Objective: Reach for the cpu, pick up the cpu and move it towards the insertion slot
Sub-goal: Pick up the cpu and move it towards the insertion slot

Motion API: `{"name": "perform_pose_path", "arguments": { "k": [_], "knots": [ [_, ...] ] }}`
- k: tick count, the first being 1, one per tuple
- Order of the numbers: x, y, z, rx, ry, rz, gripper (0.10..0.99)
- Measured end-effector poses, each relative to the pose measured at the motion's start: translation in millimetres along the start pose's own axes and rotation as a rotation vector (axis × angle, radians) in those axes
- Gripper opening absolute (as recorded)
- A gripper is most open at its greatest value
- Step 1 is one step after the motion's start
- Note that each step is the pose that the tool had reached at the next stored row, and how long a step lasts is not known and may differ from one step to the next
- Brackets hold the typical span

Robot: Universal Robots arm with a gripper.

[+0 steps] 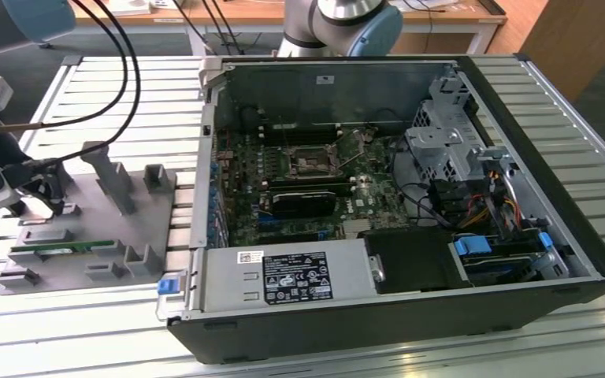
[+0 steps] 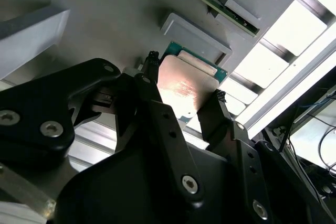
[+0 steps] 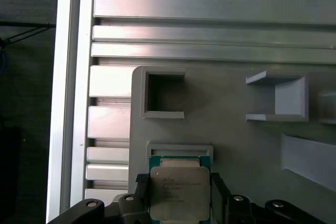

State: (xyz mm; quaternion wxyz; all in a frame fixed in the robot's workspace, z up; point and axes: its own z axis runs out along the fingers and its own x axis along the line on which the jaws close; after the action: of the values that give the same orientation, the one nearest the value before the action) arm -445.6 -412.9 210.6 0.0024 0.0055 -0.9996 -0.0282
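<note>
The pincer [image 3: 179,178] is clamped on the cpu [image 3: 179,198], whose lid print is unreadable.

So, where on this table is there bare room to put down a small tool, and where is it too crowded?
Bare slats lie between the grey tray and the table's near edge, and more behind the tray, under the hanging cables. Crowded: the open computer case, and around the cpu, where the gripper sits.
</note>
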Motion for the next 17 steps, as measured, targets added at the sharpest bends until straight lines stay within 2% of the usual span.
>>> {"name": "perform_pose_path", "arguments": {
  "k": [17],
  "knots": [
    [0.0,2.9,-12.1,0.000,0.0000,0.000,0.545]
  ]
}}
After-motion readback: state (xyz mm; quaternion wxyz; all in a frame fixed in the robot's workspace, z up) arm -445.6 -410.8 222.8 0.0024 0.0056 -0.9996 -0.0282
